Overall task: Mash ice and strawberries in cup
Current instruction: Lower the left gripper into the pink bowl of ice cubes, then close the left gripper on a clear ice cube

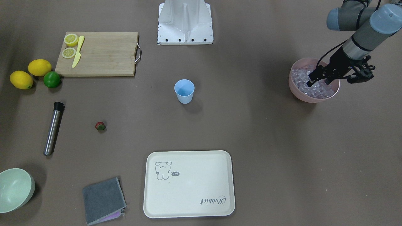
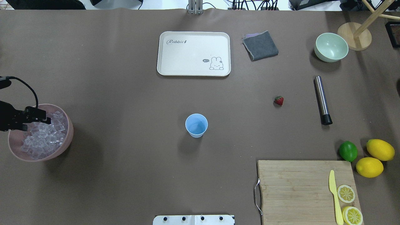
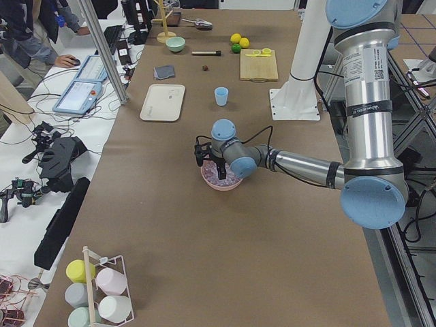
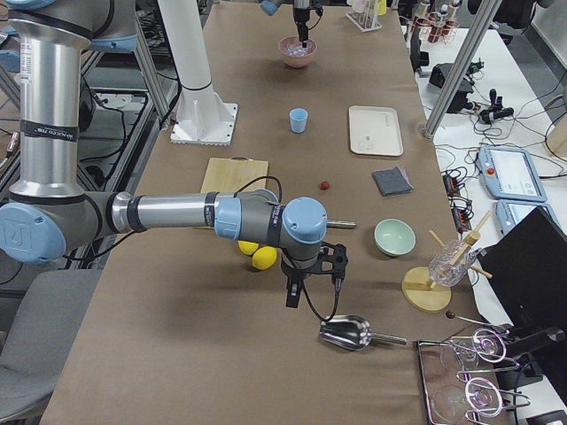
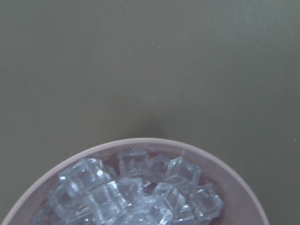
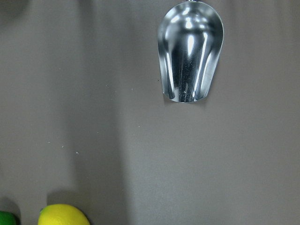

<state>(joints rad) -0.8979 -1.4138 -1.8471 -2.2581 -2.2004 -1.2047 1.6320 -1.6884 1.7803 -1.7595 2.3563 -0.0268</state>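
Brown table [image 1: 267,141] carries everything. L arm comes in over the pink bowl [image 1: 300,94]. L gripper [image 1: 318,83] points down into it, fingers [image 1: 314,76] spread apart, tips just above the ice [image 1: 315,91]. Can't tell if a cube sits btwn them. L wrist view shows the cube pile directly under the fingers, inside the bowl's rim. R gripper [image 4: 291,299] shows only in the right side view, hanging over bare table. Its fingers are wide apart. Steel scoop [image 4: 347,332] lies just beside the R fingers, and two lemons [image 4: 257,255] are near them on the other side. Wooden cutting board [image 1: 103,53] holds a yellow knife [image 1: 77,51] and lemon halves [image 1: 71,40], well apart from the L fingers. Cream tray [image 1: 188,188], grey cloth [image 1: 103,199] and pale green bowl [image 1: 14,188] lie along the operators' edge, far from both grippers. Steel rod w/ black end [image 1: 52,128] lies flat, and a lime [image 1: 51,79] touches one lemon. Blue cup [image 1: 184,91] stands upright mid-table, well apart from the L fingers, nothing visible inside. Strawberry [image 1: 100,126] lies on the table beyond the cup from the L fingers, near the rod, not touching it.
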